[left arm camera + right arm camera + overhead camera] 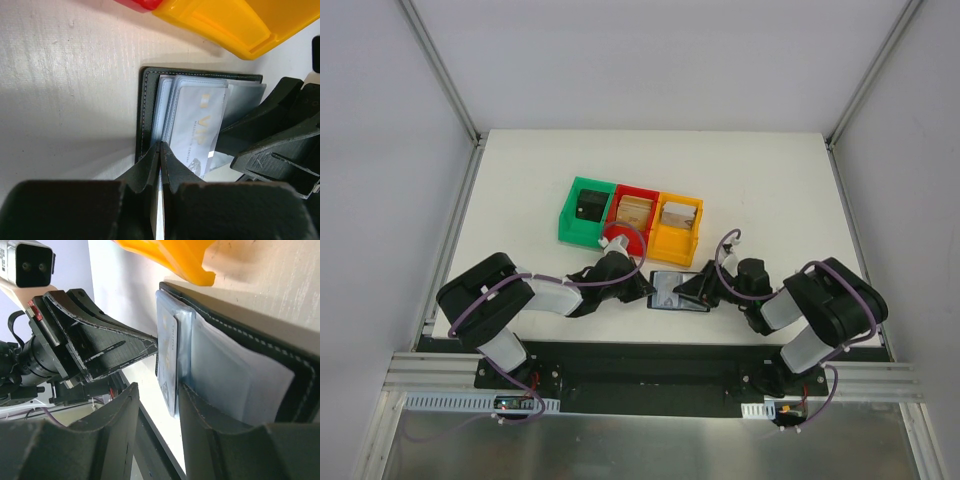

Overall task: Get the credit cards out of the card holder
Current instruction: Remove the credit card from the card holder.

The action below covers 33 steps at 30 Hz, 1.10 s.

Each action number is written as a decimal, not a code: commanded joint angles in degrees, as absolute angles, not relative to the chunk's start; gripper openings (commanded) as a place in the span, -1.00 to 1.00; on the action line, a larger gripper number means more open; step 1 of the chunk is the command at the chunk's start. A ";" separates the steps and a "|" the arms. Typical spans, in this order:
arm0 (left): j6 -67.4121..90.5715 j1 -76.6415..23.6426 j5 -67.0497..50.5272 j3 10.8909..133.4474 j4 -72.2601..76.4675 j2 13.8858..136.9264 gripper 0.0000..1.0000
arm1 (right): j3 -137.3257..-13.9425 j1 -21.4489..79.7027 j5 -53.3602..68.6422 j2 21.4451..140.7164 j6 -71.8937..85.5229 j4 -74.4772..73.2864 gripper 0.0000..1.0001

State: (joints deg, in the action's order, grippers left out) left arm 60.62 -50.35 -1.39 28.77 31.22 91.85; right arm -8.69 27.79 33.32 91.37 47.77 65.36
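Now, card holder (678,291): open, just before the yellow bin (675,247).
Your left gripper (160,145): closed, tips on its edge, likely to steady it.
Your right gripper (157,390): parted, straddling the VIP card (200,125).

Card holder (677,291) lies open on worktop (520,180), near-centre. Row of 3 bins (631,215) just far of it, offset left. Left fingers (145,170) at holder's left edge, right fingers (200,410) over its middle. Card (167,355) sticks out of holder btwn right fingers.
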 commanded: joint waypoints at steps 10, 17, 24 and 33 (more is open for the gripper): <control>54.85 -54.75 -5.54 30.85 22.59 96.68 -1.00 | -12.92 31.02 36.48 92.73 49.39 73.92 -0.36; 54.84 -55.19 -4.57 30.32 22.59 95.89 -1.00 | -13.01 31.03 34.63 91.93 49.57 72.07 -0.43; 55.99 -55.19 -2.55 28.13 21.19 93.00 -1.00 | -11.95 30.94 33.40 91.41 48.25 68.65 -0.29; 58.18 -55.19 1.13 24.61 18.46 88.07 -1.00 | -12.04 30.94 31.91 89.39 46.06 62.94 -0.24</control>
State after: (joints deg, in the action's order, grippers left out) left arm 57.63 -52.69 3.25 28.03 29.19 88.79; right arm -9.65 31.11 36.12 92.03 48.40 61.82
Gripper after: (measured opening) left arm 0.002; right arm 0.377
